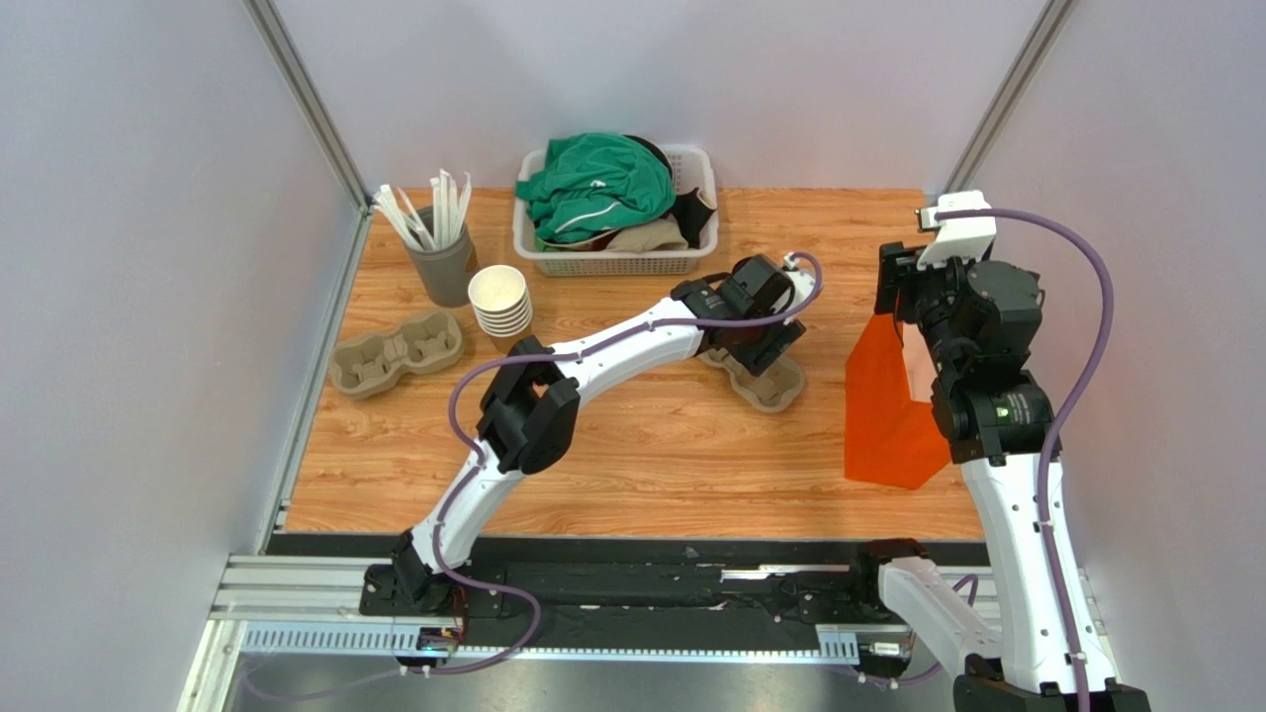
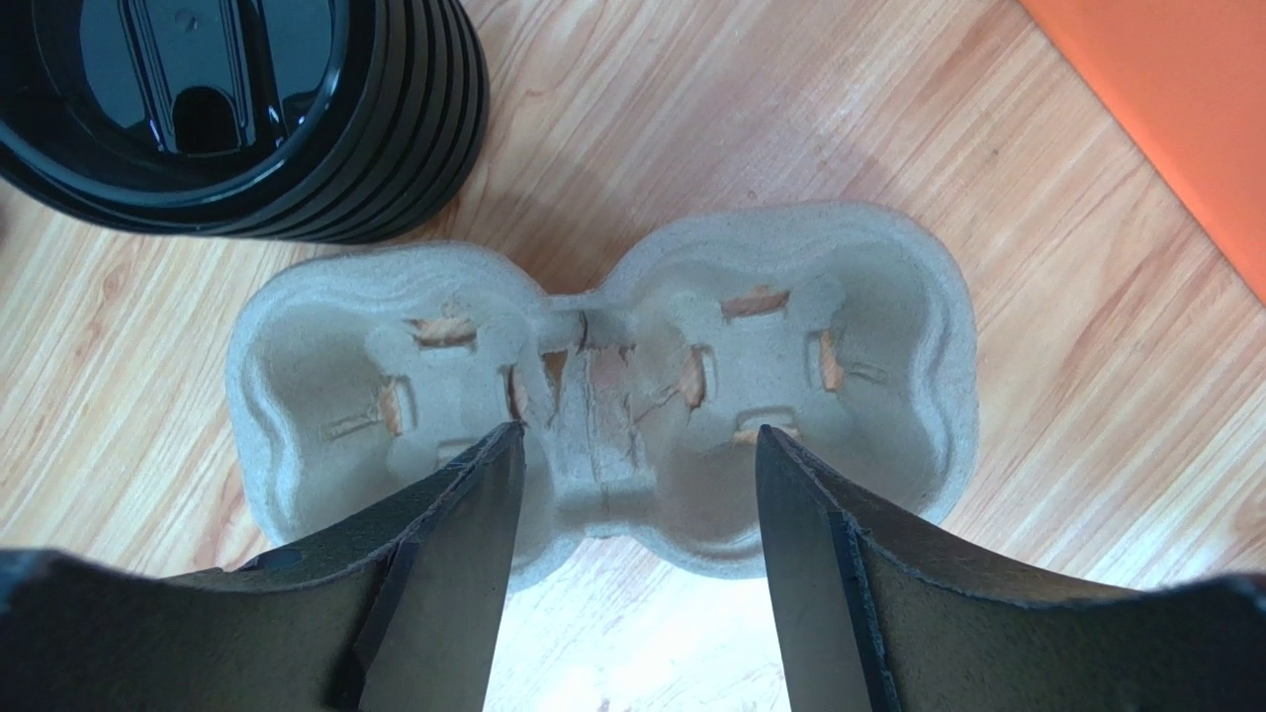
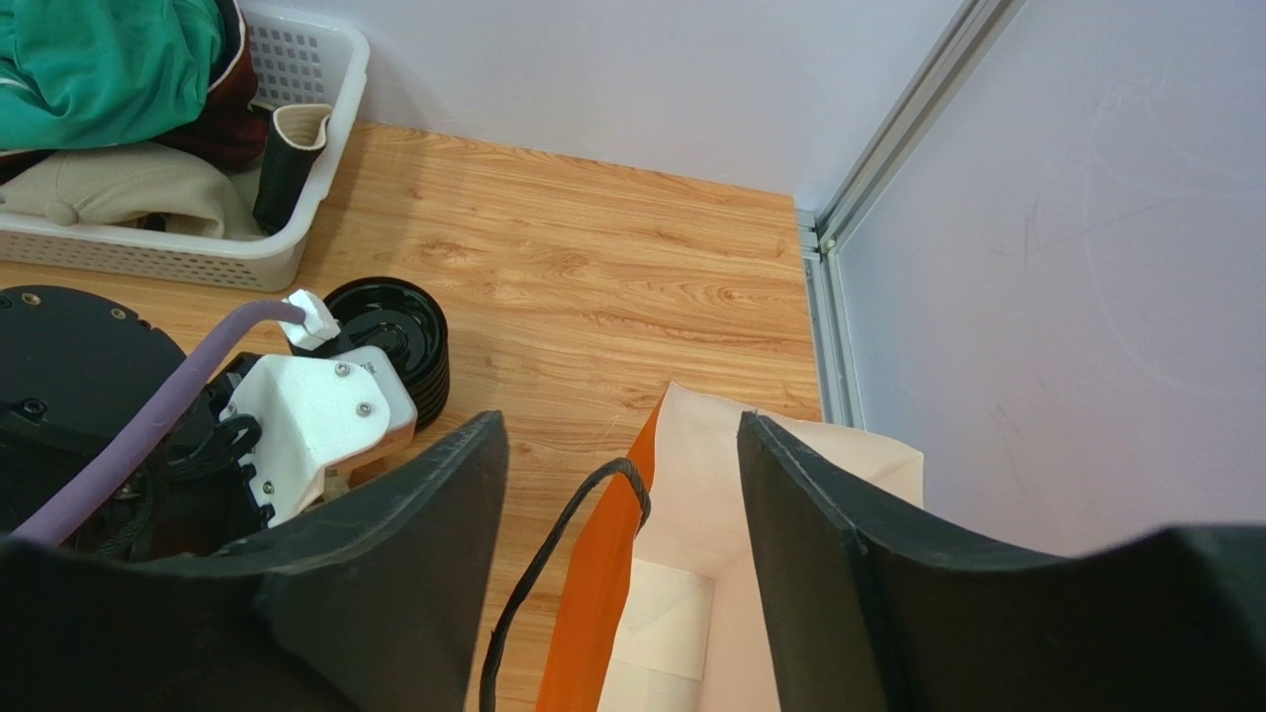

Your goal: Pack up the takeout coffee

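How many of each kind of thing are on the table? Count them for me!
Cup carriers: 2
Paper cup stacks: 1
Black lid stacks: 1
Orange bags: 1
Baskets: 1
Straw holders: 1
Total: 7

Desk (image 1: 654,460): orange-brown wood grain.
Bag (image 1: 889,416): orange outside, white inside, black cord handle.
Cup carrier (image 2: 892,341): speckled grey-beige pulp.
Lid stack (image 2: 297,134): glossy black.
Basket (image 1: 617,264): white lattice.
Cloth (image 1: 595,181): green, perhaps beige beneath.
Paper cups (image 1: 501,301): off-white.
Left hand (image 2: 639,438): black.
Right hand (image 3: 621,423): black.
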You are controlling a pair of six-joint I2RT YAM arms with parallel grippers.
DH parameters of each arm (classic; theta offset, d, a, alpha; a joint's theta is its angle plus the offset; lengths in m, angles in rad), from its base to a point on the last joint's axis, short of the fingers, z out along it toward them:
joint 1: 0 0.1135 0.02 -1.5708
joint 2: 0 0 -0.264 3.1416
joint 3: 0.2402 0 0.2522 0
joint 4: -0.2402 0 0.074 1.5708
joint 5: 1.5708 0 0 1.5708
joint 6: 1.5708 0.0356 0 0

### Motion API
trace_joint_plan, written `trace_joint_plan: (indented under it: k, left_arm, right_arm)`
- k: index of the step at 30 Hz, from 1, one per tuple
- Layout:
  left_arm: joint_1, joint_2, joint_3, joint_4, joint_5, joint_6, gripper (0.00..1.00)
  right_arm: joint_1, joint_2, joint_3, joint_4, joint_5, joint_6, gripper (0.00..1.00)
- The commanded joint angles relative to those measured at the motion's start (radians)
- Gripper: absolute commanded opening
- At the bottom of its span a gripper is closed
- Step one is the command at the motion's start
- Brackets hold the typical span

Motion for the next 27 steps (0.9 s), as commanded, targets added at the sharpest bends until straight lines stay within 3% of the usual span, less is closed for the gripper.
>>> trace_joint_plan:
  k: [1, 8, 16, 21, 23, 27]
  left_arm:
    - [0.012, -0.120, 0.004, -0.028, -0.010, -0.007, 0.68]
    - [0.108, -0.264, -0.116, -0.052, -0.021, -0.003, 0.67]
    - [0.233, -0.513, -0.344, -0.067, -0.027, 0.008, 0.67]
    - [0.287, -0.648, -0.403, -0.121, -0.047, 0.042, 0.67]
    - [0.326, -0.687, -0.392, -0.175, -0.036, 0.042, 0.67]
    - [0.412, -0.754, -0.383, -0.248, -0.013, 0.042, 0.67]
  right_arm:
    - [-0.001, -0.011, 0.015, 0.031, -0.019, 0.011, 0.59]
    - [-0.001, 0.000, 0.017, 0.027, -0.027, 0.013, 0.57]
    - [0.001, -0.007, 0.029, 0.007, -0.039, 0.022, 0.26]
    - [-0.001, -0.012, 0.056, -0.018, -0.051, 0.030, 0.05]
    - [-0.001, -0.012, 0.073, -0.039, -0.048, 0.030, 0.00]
    - [-0.001, -0.020, 0.150, -0.084, -0.053, 0.028, 0.00]
